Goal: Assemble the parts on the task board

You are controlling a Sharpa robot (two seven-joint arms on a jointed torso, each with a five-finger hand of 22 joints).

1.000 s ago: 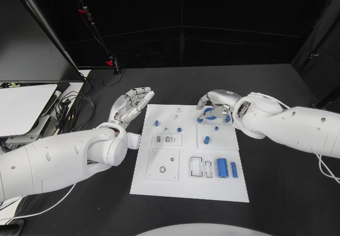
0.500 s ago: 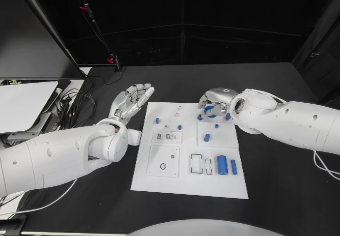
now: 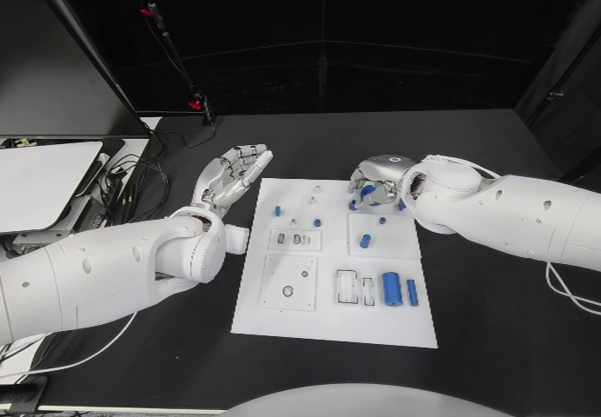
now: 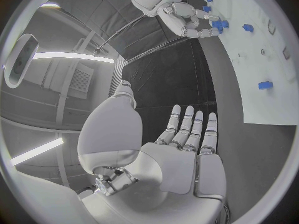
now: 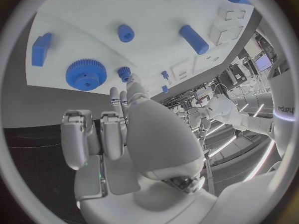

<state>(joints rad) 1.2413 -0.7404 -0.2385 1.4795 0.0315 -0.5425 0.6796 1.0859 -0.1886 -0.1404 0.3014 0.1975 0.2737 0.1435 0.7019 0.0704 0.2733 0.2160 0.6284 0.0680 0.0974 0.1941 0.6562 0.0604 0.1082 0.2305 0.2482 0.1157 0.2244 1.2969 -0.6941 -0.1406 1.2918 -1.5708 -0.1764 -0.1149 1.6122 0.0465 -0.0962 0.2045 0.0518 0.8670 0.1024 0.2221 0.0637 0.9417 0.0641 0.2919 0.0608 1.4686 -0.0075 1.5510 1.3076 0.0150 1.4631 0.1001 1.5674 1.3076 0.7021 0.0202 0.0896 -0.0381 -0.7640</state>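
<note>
The white task board (image 3: 338, 330) lies mid-table with several small blue parts on it. My right hand (image 3: 379, 178) hovers over the board's far right area with its fingers bent down around a blue gear (image 3: 366, 193). In the right wrist view the gear (image 5: 86, 74) lies flat on the board (image 5: 93, 15) just ahead of the fingertips (image 5: 134, 84), and nothing is held. A small blue piece (image 5: 124, 73) sits by those tips. My left hand (image 3: 232, 178) is flat with its fingers straight, off the board's far left corner. The left wrist view shows that hand (image 4: 181, 154) holding nothing, with the right hand (image 4: 187, 17) beyond it.
A blue cylinder (image 3: 391, 292) and a thinner blue pin (image 3: 411, 293) lie near the board's front right. A blue peg (image 3: 365, 242) and small pieces (image 3: 277, 211) are farther back. A white panel (image 3: 44, 187) and cables (image 3: 125, 187) sit at the table's left.
The right hand has edged slightly farther along the board over the gear. The left hand has stayed flat in the same place.
</note>
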